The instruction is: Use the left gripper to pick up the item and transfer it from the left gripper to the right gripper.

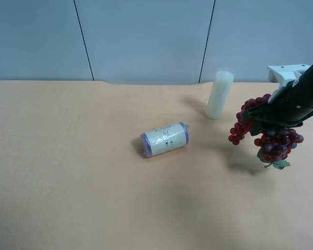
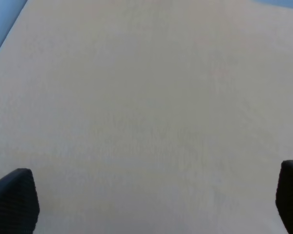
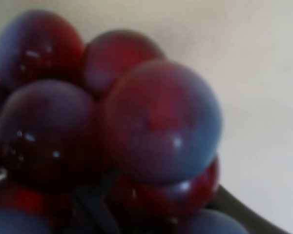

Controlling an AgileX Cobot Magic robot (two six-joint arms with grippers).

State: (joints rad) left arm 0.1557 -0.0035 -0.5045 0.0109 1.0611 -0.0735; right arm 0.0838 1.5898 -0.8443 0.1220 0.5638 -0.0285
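The item, a bunch of dark red and purple grapes (image 1: 274,141) with a small green leaf, hangs above the table at the exterior high view's right. My right gripper (image 1: 262,117), on the black arm with the white bracket, is shut on the top of the bunch. The grapes (image 3: 156,122) fill the right wrist view, blurred and very close, and hide the fingers there. My left gripper (image 2: 151,200) is open, with one black ridged fingertip (image 2: 14,200) at each side and only bare table between them. The left arm is outside the exterior high view.
A purple-ended wrapped roll (image 1: 165,139) lies on its side mid-table. A pale upright candle (image 1: 219,95) stands just behind and left of the held grapes. The tan table (image 1: 68,182) stretches to a grey-blue wall at the back.
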